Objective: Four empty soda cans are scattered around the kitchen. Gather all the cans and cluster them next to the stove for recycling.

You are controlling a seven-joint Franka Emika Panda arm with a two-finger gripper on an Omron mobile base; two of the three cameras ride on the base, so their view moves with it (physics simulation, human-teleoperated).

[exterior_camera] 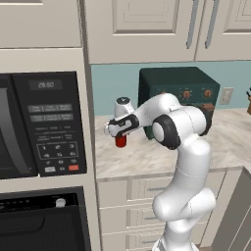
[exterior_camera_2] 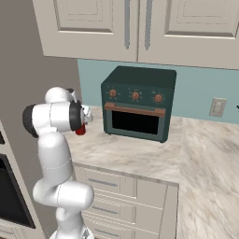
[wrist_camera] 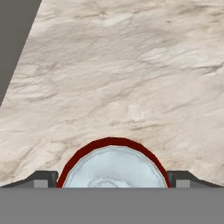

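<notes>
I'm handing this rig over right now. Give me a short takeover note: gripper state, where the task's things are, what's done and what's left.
Gripper: above a red soda can, one finger on each side of its silver top; jaws closed on the can, holding it.
Can: upright on the marble counter, near the left end beside the tall oven cabinet, left of the dark green toaster oven.
Done: arm lined up over this can.
Left: lift it, carry it to the stove, then gather the other cans. I cannot tell from these views where the stove and other cans are.
</notes>
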